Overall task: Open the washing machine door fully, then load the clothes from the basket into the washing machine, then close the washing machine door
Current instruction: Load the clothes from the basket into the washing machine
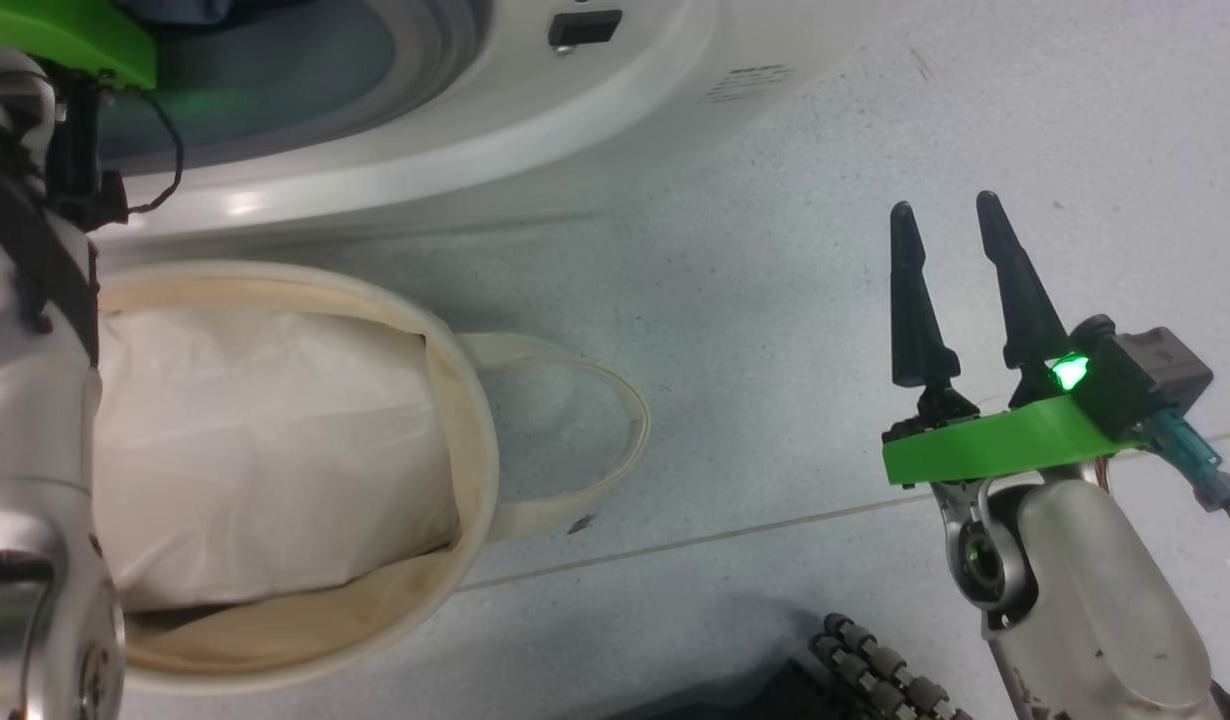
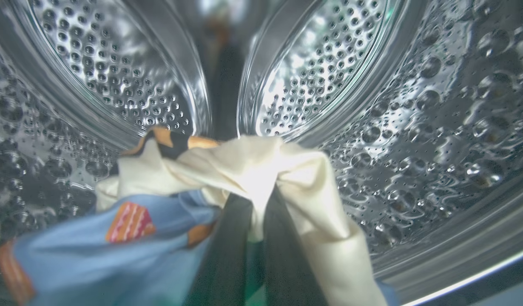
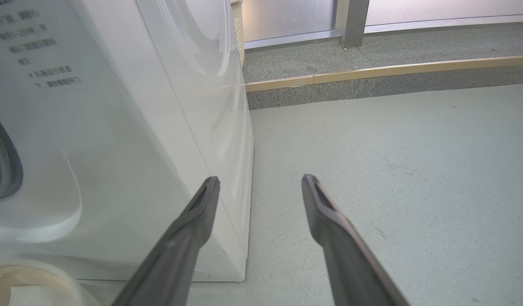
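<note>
Left wrist view puts us deep in the drum (image 2: 393, 127) of the washing machine (image 1: 575, 130), our left gripper (image 2: 254, 204) clenched on the clothes (image 2: 129, 246) (blue and cream folds). We should let go low and far in, so nothing trails back out. Our right gripper (image 1: 945, 205) hangs spread over the floor (image 1: 775, 300), right of the basket (image 1: 478, 430).

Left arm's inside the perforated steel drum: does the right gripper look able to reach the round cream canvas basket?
Probably yes: the open right gripper hangs beside the basket, with bare grey floor between them.
</note>
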You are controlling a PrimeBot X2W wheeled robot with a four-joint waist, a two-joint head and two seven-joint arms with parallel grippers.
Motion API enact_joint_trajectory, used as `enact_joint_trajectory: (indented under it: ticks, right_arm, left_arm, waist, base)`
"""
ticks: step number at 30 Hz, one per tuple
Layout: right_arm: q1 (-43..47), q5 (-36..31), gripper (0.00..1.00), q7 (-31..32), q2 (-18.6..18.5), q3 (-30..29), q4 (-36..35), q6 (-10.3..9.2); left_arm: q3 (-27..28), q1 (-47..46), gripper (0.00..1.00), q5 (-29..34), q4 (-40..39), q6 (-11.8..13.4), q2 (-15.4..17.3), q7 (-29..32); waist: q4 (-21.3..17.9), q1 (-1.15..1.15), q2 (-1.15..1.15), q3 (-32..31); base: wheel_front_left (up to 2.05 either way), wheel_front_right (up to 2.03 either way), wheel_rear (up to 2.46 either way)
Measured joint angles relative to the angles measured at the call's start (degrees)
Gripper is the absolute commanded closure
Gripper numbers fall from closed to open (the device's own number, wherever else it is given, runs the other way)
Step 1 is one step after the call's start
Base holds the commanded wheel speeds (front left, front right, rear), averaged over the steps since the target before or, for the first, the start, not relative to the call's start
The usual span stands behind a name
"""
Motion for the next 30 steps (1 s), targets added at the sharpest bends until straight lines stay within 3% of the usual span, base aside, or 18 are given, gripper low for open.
enact_joint_trajectory:
  ticks: [10, 20, 27, 28, 29, 30]
  right_arm:
    - [-0.02, -0.01, 0.00, 0.00, 0.54, 0.32, 0.02, 0.00]
    - [-0.23, -4.06, 0.00, 0.00, 1.88, 0.81, -0.10, 0.00]
    - [-0.24, -4.63, 0.00, 0.00, 2.12, 1.11, -0.07, 0.01]
    - [-0.24, -4.63, 0.00, 0.00, 2.12, 1.24, 0.03, 0.00]
    - [-0.30, -4.61, 0.00, 0.00, 2.14, 1.46, 0.27, 0.00]
    - [-0.42, -4.61, 0.00, 0.00, 2.20, 1.70, 0.49, 0.01]
  left_arm:
    - [-4.44, -9.98, 1.00, 4.48, 18.19, -0.02, 0.27, 0.11]
    - [-4.10, -13.80, 1.00, 3.23, 20.71, -0.20, 2.61, 0.05]
    - [-5.06, -13.29, 1.00, 2.61, 20.35, -0.74, 1.59, 0.02]
    - [-5.47, -13.27, 0.96, 2.54, 20.40, -0.76, 1.19, 0.02]
    - [-5.80, -13.19, 0.38, 1.99, 20.60, -0.77, 0.73, 0.02]
    - [-6.35, -12.96, 0.03, 1.61, 20.96, -0.78, 0.35, 0.01]
  waist:
    - [-1.52, -0.01, 0.00, 0.45]
    - [0.15, 0.00, 0.00, 1.24]
    - [0.75, -0.02, 0.00, 0.38]
    - [0.82, -0.01, 0.00, 0.12]
    - [0.86, 0.00, 0.00, -0.21]
    - [0.87, 0.00, 0.00, -0.57]
  base:
    - [0.03, 0.03, 0.03]
    - [0.15, 0.15, 0.15]
    - [0.00, 0.00, 0.00]
    - [0.00, 0.00, 0.00]
    - [0.00, 0.00, 0.00]
    - [0.00, 0.00, 0.00]
